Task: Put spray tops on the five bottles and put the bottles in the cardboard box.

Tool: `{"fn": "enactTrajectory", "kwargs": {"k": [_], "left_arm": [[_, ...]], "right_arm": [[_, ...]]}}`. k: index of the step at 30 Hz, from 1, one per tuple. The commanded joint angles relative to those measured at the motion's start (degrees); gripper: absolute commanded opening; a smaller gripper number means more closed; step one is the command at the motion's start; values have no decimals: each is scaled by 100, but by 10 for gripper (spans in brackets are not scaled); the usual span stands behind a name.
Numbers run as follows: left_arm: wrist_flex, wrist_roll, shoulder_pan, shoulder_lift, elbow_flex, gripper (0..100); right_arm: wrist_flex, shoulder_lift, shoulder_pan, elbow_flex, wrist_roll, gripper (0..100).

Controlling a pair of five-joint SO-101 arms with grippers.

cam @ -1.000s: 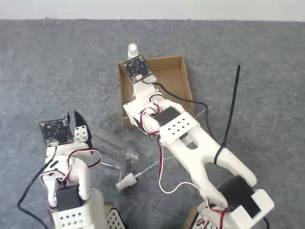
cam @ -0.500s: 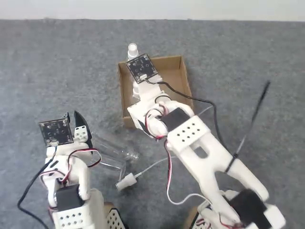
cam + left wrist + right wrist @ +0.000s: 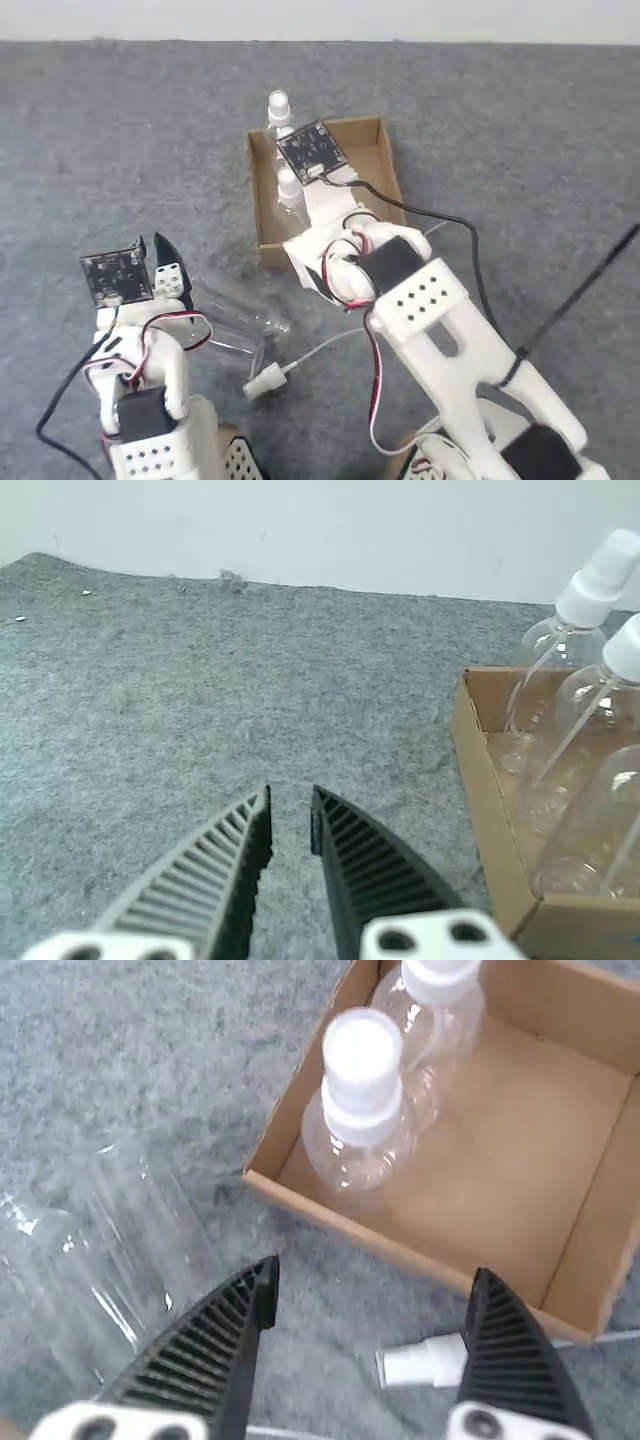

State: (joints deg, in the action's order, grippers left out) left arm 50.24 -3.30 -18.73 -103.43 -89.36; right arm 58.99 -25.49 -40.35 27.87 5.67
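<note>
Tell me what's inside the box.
Bottles with spray tops stand upright along one wall: two clearly, perhaps a third. The right arm covers part of the box from above.

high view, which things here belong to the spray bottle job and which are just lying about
Job: cardboard box; capped bottles standing in it; uncapped bottles lying flat; loose spray top.
Just there: grey carpet; black cable.

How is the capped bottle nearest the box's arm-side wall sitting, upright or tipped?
Upright: the bottle stands on the floor of the cardboard box, and the right wrist view looks down onto its white spray top.
</note>
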Motion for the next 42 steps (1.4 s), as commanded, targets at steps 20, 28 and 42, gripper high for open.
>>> {"fn": "enactTrajectory", "kwargs": {"k": [20,28,42], "left_arm": [[-580,-70,-1178,-88,101,62],[-580,-70,-1196,-88,92,62],[-580,-70,-985,-88,13,62]], "right_arm": [[75,-462,-1587,448,0,251],[-1051,-462,-1745,1134,0,251],[-2624,-444,-1754,1969,-695,252]]}}
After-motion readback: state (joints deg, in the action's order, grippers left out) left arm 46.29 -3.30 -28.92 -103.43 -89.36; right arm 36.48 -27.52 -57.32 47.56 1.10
